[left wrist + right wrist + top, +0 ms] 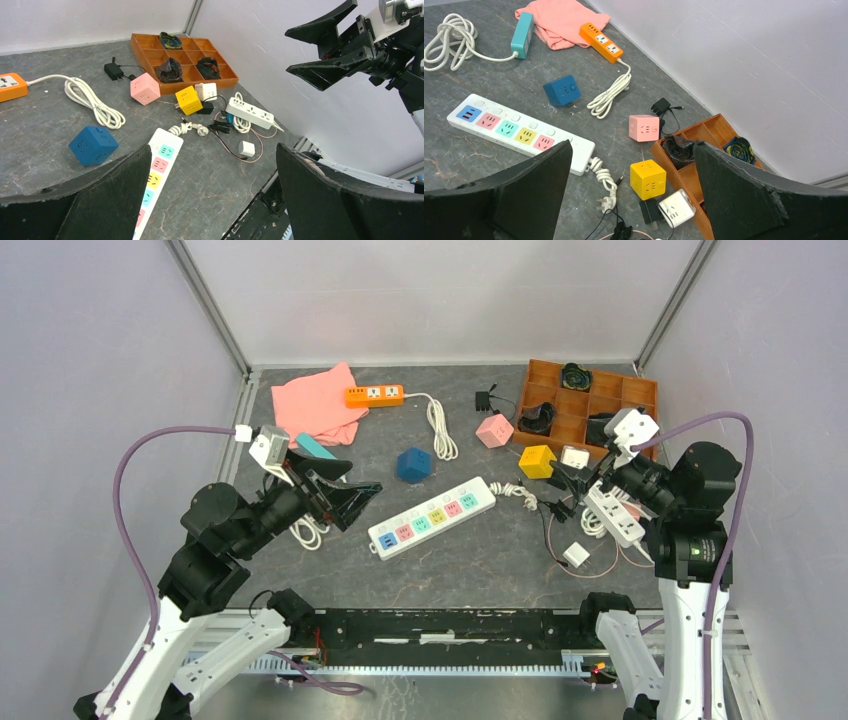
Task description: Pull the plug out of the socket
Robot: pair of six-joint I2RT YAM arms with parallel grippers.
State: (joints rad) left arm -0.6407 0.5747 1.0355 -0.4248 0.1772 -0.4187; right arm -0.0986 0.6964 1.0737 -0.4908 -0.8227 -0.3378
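Power strip [432,517]: flat at mid-tabletop [480,570], between the arms, with no plug visibly seated in it. Left pincer [365,475] and right pincer [632,144]: jaws apart, empty, raised. Pulling appears done.

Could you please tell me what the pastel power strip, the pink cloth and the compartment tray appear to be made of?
The power strip looks like smooth hard plastic, given its crisp moulded edges. The pink cloth seems soft matte fabric: it lies in folds. The compartment tray is probably wood, given its brown tone.
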